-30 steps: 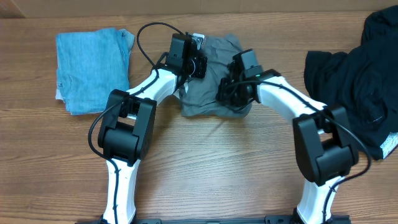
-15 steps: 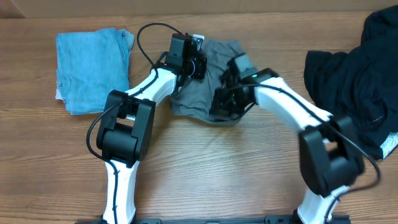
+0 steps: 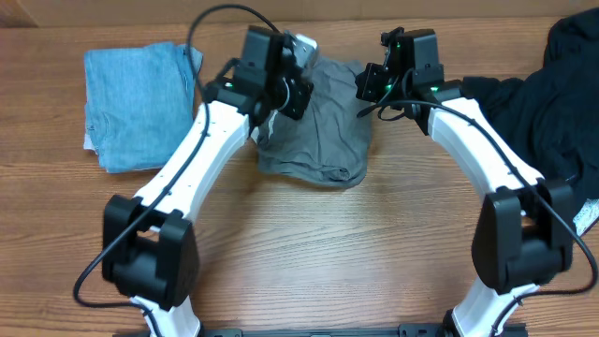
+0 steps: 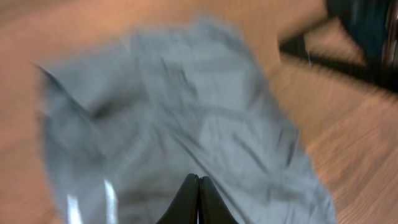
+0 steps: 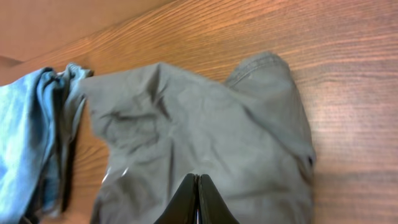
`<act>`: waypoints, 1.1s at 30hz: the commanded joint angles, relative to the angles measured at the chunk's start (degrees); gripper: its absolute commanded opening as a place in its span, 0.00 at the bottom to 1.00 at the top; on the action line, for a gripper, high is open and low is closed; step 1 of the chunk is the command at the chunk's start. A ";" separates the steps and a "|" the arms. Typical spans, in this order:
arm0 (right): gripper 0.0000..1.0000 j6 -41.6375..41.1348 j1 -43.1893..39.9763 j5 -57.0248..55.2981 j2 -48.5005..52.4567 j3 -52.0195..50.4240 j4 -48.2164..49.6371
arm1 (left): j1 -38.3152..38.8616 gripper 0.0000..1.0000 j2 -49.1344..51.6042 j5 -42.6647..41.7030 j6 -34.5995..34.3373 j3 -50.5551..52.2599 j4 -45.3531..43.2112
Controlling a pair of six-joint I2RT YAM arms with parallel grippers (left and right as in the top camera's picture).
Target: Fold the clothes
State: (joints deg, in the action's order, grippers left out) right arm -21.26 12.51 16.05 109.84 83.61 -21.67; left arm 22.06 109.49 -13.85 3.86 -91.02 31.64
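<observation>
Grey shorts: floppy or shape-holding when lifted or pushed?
Likely floppy: the grey shorts lie rumpled with soft creases, so they'd probably sag. Probably light; the fabric looks thin. Pushed, they'd likely bunch rather than slide whole on the wooden table.

shorts point(image 3: 318, 140) beneath left gripper point(image 4: 198, 202) were plain grey. denim garment point(image 3: 136, 103) beyond it was light blue, mottled. large garment point(image 3: 552, 112) near right gripper point(image 5: 198, 200) was black. table point(image 3: 328, 253) was brown, wood-grained. arms point(image 3: 197, 150) were white with black joints.
</observation>
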 commanded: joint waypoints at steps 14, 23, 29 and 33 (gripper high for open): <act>0.04 -1.46 0.55 -0.02 11.47 0.09 7.80 | 1.75 0.04 8.61 0.31 2.78 9.27 8.28; 0.04 -7.17 0.59 -4.61 18.88 0.13 12.55 | 1.75 0.04 8.61 2.16 2.49 9.57 14.19; 0.04 -10.19 -0.52 -7.93 19.08 2.40 9.79 | 1.73 0.04 8.59 5.53 1.92 9.55 15.28; 0.04 -8.68 -1.68 -6.88 18.73 11.19 -0.52 | 1.44 0.04 7.87 5.55 1.66 9.20 15.30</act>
State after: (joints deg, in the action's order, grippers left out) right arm -30.44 12.60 11.31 127.92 88.20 -17.04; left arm 23.64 117.56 -9.80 5.10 -82.06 46.78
